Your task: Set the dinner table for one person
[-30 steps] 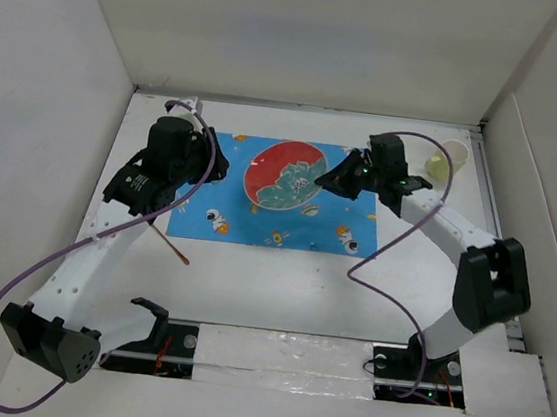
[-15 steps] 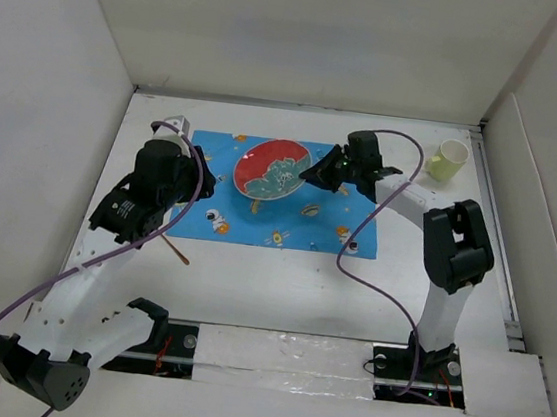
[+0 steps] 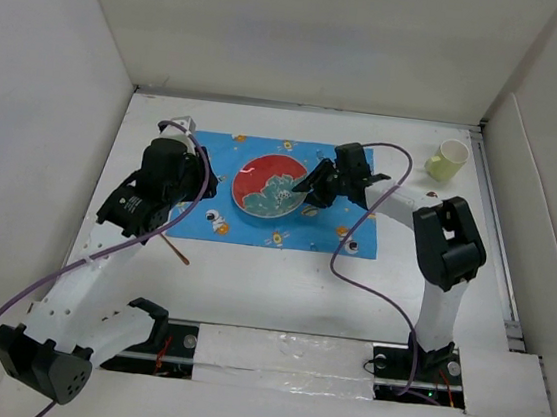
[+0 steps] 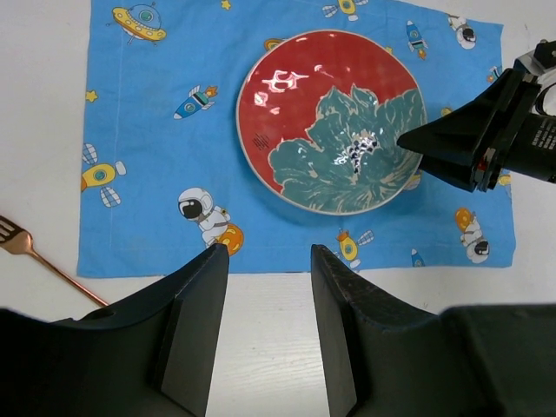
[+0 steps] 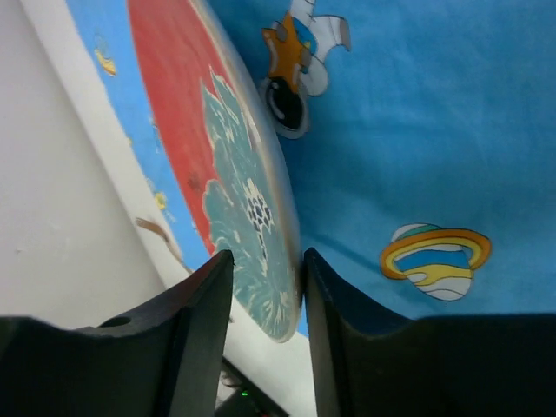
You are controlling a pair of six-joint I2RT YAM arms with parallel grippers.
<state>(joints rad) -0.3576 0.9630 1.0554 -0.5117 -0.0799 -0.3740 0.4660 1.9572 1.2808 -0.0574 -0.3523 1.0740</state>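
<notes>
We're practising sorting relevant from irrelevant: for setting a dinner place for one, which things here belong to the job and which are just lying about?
Belongs to the job: dinner table, blue cloth, plate at the right gripper, fork, cup.

Just there: purple cables, side panels. The small grey item at the back left is unclear.

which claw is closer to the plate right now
Right. The right claw straddles the right rim of the plate; the left claw hangs open off to its left, not touching it.
</notes>
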